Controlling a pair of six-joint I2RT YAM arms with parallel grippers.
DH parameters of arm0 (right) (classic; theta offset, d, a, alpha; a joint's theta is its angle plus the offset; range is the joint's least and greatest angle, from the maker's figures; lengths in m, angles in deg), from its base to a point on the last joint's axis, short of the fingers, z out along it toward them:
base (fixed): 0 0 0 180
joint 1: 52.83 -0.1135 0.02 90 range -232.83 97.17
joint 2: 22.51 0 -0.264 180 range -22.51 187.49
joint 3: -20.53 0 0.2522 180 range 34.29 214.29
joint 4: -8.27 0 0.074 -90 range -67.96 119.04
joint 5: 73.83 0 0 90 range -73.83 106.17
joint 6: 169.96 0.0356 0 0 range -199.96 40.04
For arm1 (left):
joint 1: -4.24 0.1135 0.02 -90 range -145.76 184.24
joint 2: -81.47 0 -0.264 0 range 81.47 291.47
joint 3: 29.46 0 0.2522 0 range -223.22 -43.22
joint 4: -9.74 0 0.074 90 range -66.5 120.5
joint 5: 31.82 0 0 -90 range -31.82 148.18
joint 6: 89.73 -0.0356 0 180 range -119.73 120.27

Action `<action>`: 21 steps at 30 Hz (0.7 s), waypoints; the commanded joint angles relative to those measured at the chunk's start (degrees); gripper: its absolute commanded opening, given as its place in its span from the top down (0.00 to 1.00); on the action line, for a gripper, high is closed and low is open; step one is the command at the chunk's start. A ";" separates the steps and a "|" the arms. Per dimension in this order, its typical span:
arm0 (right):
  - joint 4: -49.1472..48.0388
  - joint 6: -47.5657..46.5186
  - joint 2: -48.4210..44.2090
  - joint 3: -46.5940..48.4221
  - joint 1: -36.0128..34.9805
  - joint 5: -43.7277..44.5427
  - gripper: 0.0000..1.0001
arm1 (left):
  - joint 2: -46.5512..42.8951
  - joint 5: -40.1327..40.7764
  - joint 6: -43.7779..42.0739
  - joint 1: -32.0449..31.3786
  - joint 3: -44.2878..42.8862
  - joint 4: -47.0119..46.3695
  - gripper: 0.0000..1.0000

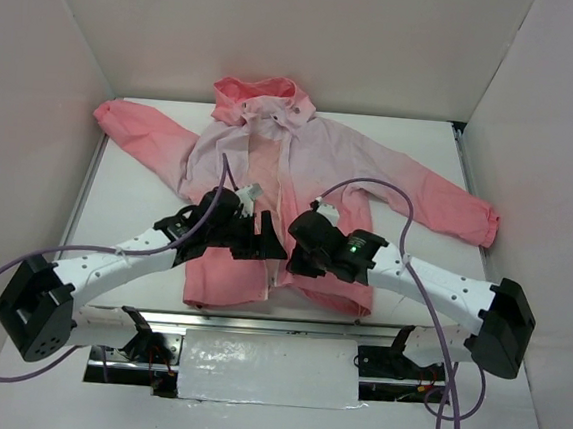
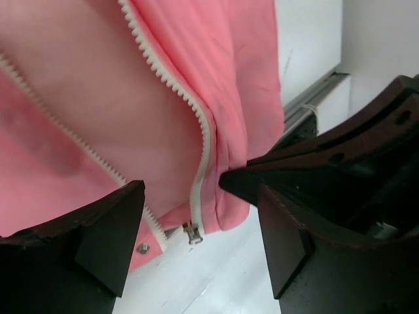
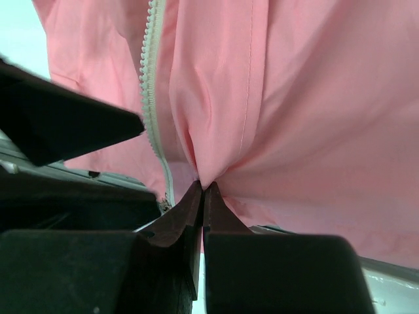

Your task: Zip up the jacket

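Right jaws pinching jacket [image 3: 308, 98] hem (beside zipper [image 3: 145, 65]) | left jaws parted, gripping nothing

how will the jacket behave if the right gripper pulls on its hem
Probably floppy: the jacket bunches into folds where the right gripper pinches it. Likely light, so it may lift or slide rather than stay put. The zipper edge looks slightly stiffer.

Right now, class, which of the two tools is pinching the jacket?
The right tool: it is shut on a fold of the jacket, while the left tool is open, gripping nothing.
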 commanded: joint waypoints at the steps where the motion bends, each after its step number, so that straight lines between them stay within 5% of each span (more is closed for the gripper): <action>1: -0.65 1.06 -4.60 -0.87 -0.25 2.79 0.99 | 2.95 -6.06 0.17 0.40 -0.12 -10.47 0.20; 5: -1.35 0.80 -6.71 -2.63 0.02 2.62 0.98 | 6.37 -8.52 1.40 0.57 1.37 -14.59 0.28; 11: -0.74 1.24 -7.50 -3.77 0.46 2.80 0.96 | 8.67 -10.19 2.11 0.57 1.73 -17.50 0.66; 17: -2.05 0.45 -8.73 -5.35 2.38 1.49 0.89 | 8.40 -10.01 1.58 0.57 1.03 -17.06 0.77; 20: -4.16 -0.08 -10.40 -6.67 4.32 -0.62 0.81 | 9.54 -11.85 2.37 0.66 0.94 -18.98 0.96; 21: -6.08 -0.78 -11.27 -7.46 6.50 -2.11 0.61 | 10.42 -12.73 2.81 0.75 0.41 -19.69 1.00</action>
